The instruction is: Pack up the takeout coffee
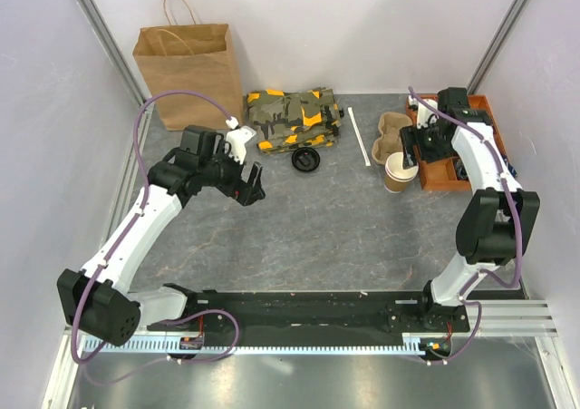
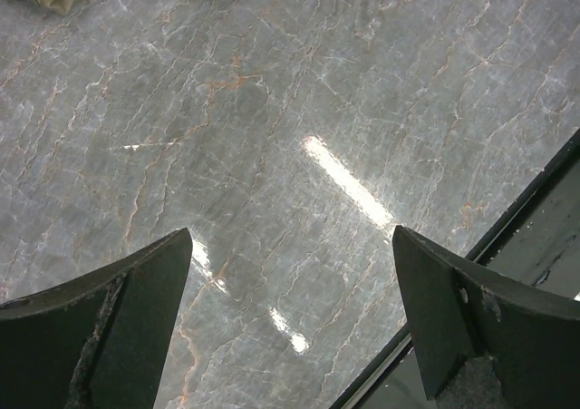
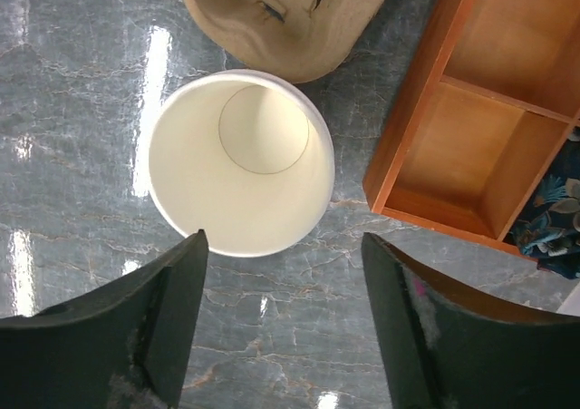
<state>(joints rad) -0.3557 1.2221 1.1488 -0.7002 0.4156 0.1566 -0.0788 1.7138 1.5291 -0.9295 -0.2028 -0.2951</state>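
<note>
The takeout coffee cup is in view. The lidless brown paper cup [image 1: 399,171] with a pale cream inside [image 3: 240,164] stands upright beside the pulp carrier tray [image 1: 390,135]. A round black lid [image 1: 305,160] lies apart on the table's middle. My right gripper [image 1: 410,151] hovers over the cup, open; in the right wrist view the gripper [image 3: 283,237] has its fingertips at the rim, with part of the cup between them. My left gripper [image 1: 246,191] hangs open over bare table, left of the lid, and nothing lies in the gripper [image 2: 290,237].
A brown paper bag [image 1: 188,73] stands at the back left. A camouflage cloth bundle [image 1: 292,117] lies behind the lid, a white straw [image 1: 361,137] beside it. An orange wooden divided tray [image 3: 453,146] sits right of the cup. The carrier tray [image 3: 285,19] touches the cup's far side.
</note>
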